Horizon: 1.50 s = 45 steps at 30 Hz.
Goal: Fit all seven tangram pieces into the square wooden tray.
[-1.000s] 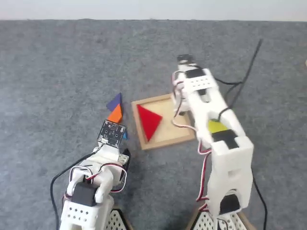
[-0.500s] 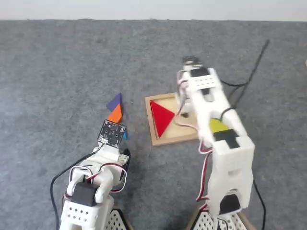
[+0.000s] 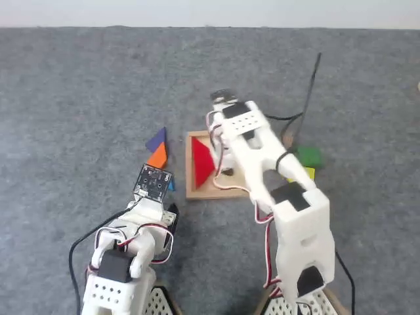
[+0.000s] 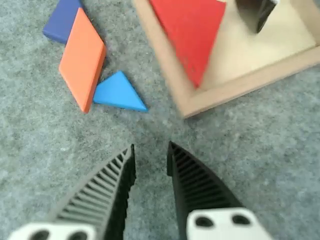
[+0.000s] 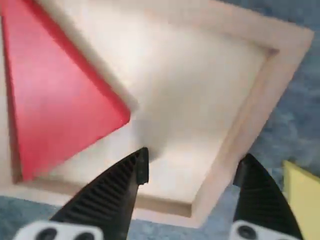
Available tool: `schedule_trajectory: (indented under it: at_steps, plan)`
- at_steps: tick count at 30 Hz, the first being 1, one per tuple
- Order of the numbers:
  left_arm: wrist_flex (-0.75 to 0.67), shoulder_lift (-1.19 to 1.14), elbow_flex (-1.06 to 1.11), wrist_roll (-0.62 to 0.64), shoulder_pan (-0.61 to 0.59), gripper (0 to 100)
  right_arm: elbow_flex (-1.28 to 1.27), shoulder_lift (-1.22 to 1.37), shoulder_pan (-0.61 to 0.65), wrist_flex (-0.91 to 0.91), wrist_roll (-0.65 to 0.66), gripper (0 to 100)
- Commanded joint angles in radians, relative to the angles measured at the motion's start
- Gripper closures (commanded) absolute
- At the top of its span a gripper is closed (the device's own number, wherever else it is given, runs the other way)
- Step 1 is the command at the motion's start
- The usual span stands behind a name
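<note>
The square wooden tray lies mid-table with a red triangle flat inside it. My right gripper is open and low over the tray. One finger is inside, near the red triangle, and the other is outside the rim. My left gripper hovers over bare carpet, narrowly open and holding nothing. Ahead of it lie a blue triangle, an orange parallelogram and a purple piece. A green piece and a yellow piece lie right of the tray.
The right arm covers the tray's right half in the high view. A black cable runs across the grey carpet behind it. The right gripper's dark finger shows inside the tray in the left wrist view.
The tray slid right, then back left and turned, moving with the right arm. The arm swung left and uncovered the green piece. The left arm stayed still.
</note>
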<state>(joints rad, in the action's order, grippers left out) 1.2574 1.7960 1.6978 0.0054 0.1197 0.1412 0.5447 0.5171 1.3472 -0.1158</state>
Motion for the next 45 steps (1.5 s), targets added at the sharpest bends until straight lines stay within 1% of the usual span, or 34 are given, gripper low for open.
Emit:
schedule_trajectory:
  at_steps: [1, 4, 10, 13, 21, 24, 30, 35, 39, 45]
  plan:
    - [0.005, 0.021, -0.015, 0.009, -0.003, 90, 0.009, -0.022, 0.039, 0.008, 0.0, 72.1]
    - [0.005, 0.021, -0.015, 0.009, -0.003, 90, 0.011, -0.021, 0.016, -0.012, 0.002, 72.1]
    - [0.005, 0.021, -0.015, 0.009, -0.003, 90, 0.009, -0.012, -0.216, -0.085, 0.009, 72.1]
    - [0.005, 0.021, -0.015, 0.009, -0.003, 90, 0.009, -0.012, -0.305, -0.11, 0.034, 72.1]
    - [0.005, 0.021, -0.015, 0.009, -0.003, 90, 0.009, -0.012, -0.412, -0.104, 0.115, 72.1]
    - [0.005, 0.021, -0.015, 0.009, -0.003, 90, 0.006, -0.019, -0.406, -0.099, 0.115, 72.1]
    - [0.005, 0.021, -0.015, 0.009, -0.003, 90, 0.037, -0.076, -0.308, -0.025, 0.106, 72.1]
    - [0.005, 0.021, -0.015, 0.009, -0.003, 90, 0.009, -0.166, -0.229, -0.024, 0.095, 72.1]
    - [0.005, 0.021, -0.015, 0.009, -0.003, 90, -0.017, -0.13, -0.189, -0.054, 0.104, 72.1]
    - [0.005, 0.021, -0.015, 0.009, -0.003, 90, -0.008, -0.033, -0.168, -0.097, 0.101, 72.1]
